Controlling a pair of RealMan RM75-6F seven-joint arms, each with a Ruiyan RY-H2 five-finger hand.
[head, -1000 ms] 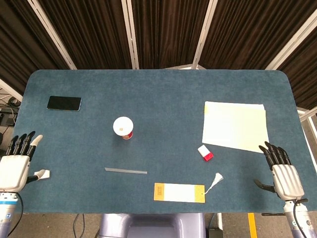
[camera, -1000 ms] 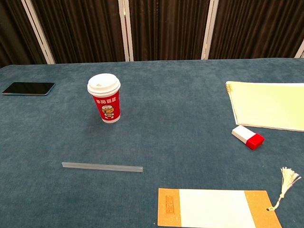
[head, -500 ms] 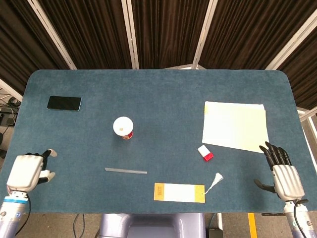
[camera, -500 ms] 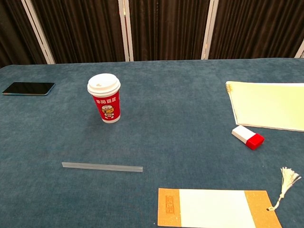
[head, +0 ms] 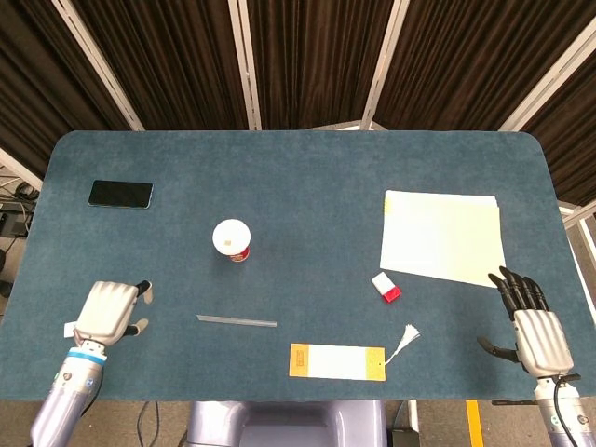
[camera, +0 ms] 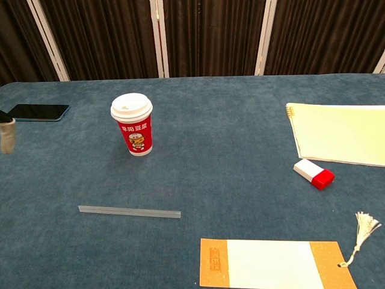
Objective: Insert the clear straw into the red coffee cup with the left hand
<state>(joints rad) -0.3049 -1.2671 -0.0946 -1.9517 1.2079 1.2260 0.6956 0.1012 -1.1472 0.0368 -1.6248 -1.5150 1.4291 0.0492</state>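
The clear straw [head: 237, 321] [camera: 129, 211] lies flat on the blue table [head: 317, 186], near its front edge. Behind it, a little further back, the red coffee cup [head: 232, 240] [camera: 133, 132] stands upright with a white lid on. My left hand [head: 107, 312] hovers over the table to the left of the straw, apart from it and holding nothing; the chest view catches only one fingertip [camera: 7, 135] at its left edge. My right hand [head: 535, 326] rests at the front right corner with fingers spread and empty.
A black phone [head: 120, 194] [camera: 36, 112] lies at the left. On the right are a pale yellow notepad [head: 442, 237] [camera: 343, 132] and a white and red eraser [head: 386, 287] [camera: 314, 173]. A bookmark [head: 337, 361] [camera: 271, 262] with a tassel lies front centre.
My left hand has moved from off the table's left edge rightward over the table toward the straw, its fingers now tipped downward. The right hand, straw and cup have not moved.
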